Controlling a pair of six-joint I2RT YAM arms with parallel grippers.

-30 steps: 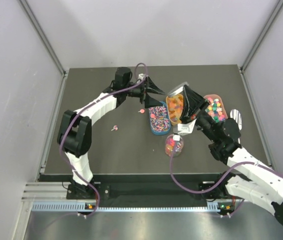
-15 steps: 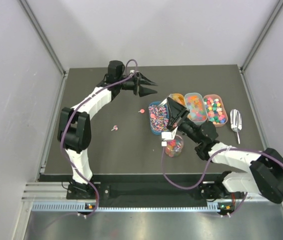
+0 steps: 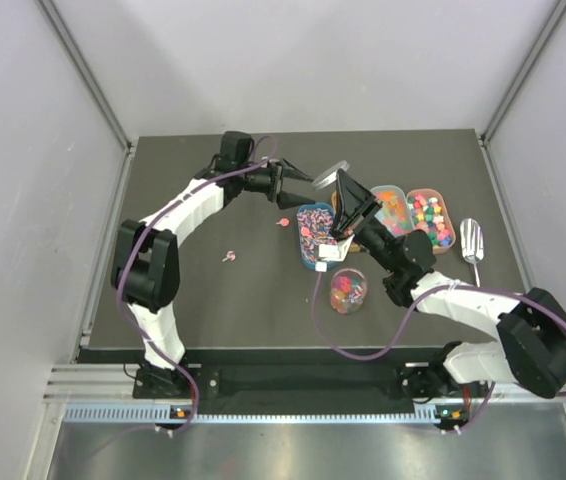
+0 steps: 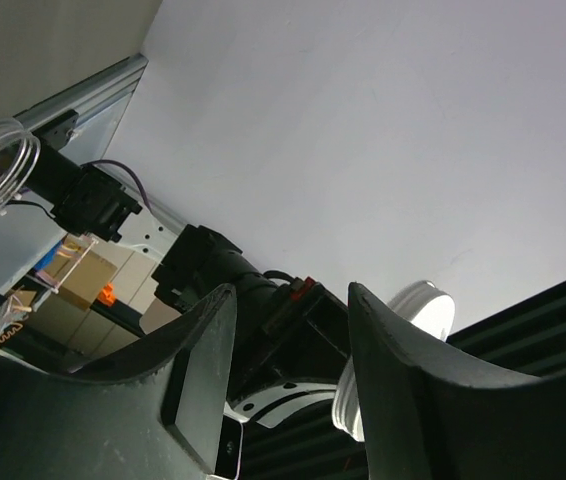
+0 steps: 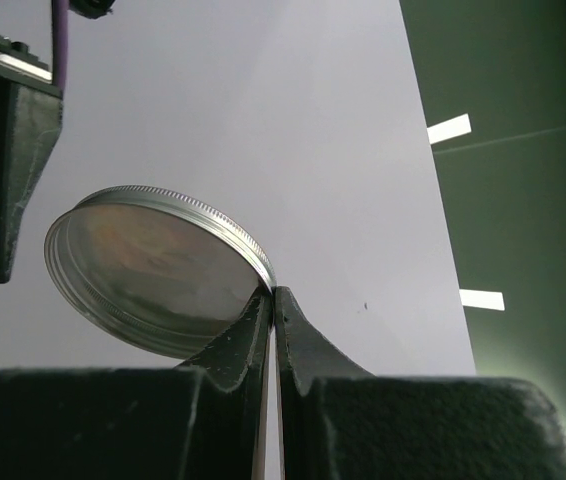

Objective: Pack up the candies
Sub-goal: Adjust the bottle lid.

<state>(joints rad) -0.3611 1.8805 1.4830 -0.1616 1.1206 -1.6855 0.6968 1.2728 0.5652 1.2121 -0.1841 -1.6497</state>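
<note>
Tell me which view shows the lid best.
Right wrist: the lid is large and whole, its rim pinched by the shut right gripper. Top external: a small grey disc; left wrist: a white disc partly behind a finger, likely it.

Left half: bare table (image 3: 208, 300) from near edge to far, with only two loose candies (image 3: 229, 257) on it.
Far centre: left gripper (image 3: 301, 190) and right gripper (image 3: 343, 178) with its lid (image 3: 331, 168) almost meet above the trays (image 3: 450, 222); little gap between them.
Near centre: jar (image 3: 348, 291) upright just near of the blue tray (image 3: 315, 266), right arm (image 3: 413, 270) slanting beside it.
Right edge: scoop (image 3: 472, 240) lies just right of the trays, leaving a narrow lane to the table edge.
</note>
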